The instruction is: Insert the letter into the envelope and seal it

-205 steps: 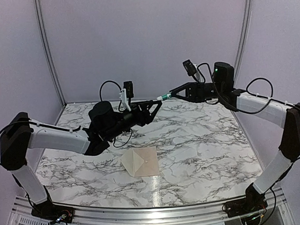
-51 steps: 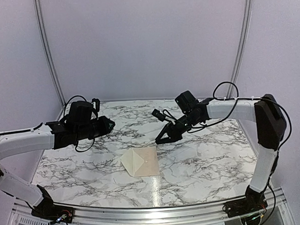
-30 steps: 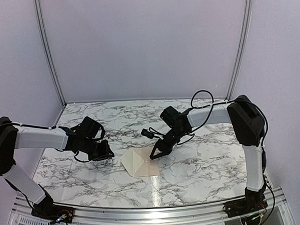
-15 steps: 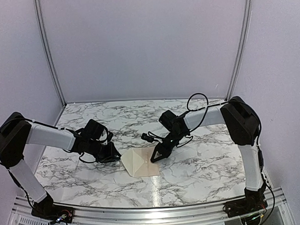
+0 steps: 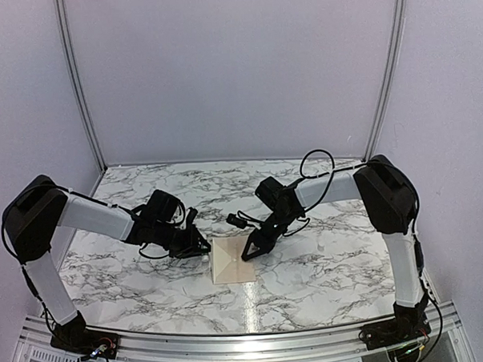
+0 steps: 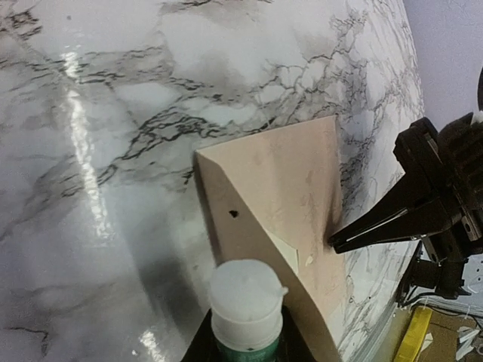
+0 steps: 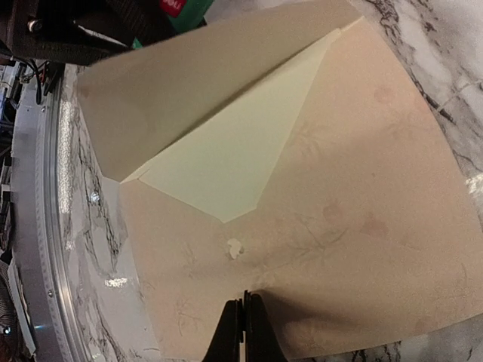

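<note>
Between lilac walls (image 5: 237, 69), the cream-beige paper envelope (image 5: 231, 263) is laid lower-centre on the grey-veined marble desk (image 5: 333, 261), touched by the closed right tool (image 5: 247, 254); a white-capped tube (image 6: 247, 302) is clamped by the left tool (image 5: 204, 250).

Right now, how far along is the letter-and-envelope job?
Done: no loose letter shows, so it is likely inside the envelope. In hand: right fingers pin its edge; left fingers hold a glue stick at the lifted flap. Left: gluing, closing flap.
</note>
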